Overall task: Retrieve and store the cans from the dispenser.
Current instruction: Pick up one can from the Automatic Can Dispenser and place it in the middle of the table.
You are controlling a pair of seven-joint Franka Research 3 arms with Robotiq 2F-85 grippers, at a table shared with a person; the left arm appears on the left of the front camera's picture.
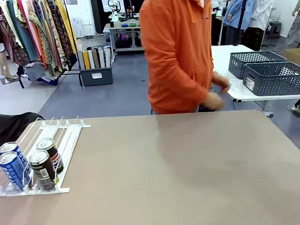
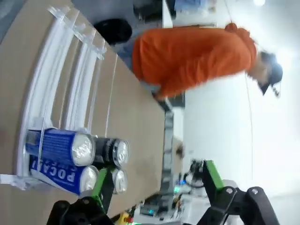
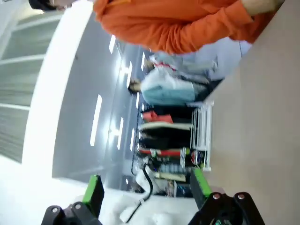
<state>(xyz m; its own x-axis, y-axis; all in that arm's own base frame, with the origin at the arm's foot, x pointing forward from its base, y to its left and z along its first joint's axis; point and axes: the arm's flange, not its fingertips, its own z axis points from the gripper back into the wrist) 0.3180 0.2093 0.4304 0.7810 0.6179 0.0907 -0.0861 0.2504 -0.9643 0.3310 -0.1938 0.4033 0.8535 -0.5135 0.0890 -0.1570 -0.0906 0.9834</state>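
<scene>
At the near left corner of the bench, the dispenser is sitting with four cans crowding its low front end behind the clear lip. Two blue-and-white ones are filling the left lanes and two dark ones are standing just beside them.

I am looking along the left jaws, which are standing wide open with green pads bare, holding nothing and hanging near the cans. The right jaws are gaping empty too, well apart from the dispenser, with a person in orange showing beyond them.

I am judging the first pick as the step in hand. I would be going for an outer can, so one pad is finding free space. I would be centring the jaws on the can's body below the rim, then lifting straight up over the lip rather than dragging forward.

The cans are smooth, round, thin-walled aluminium, likely slippery and easy to dent, so I am planning a square, gentle squeeze. The rails are looking like slick white plastic, and the next can may be sliding down once one leaves. The bench is looking matte and flat.
</scene>
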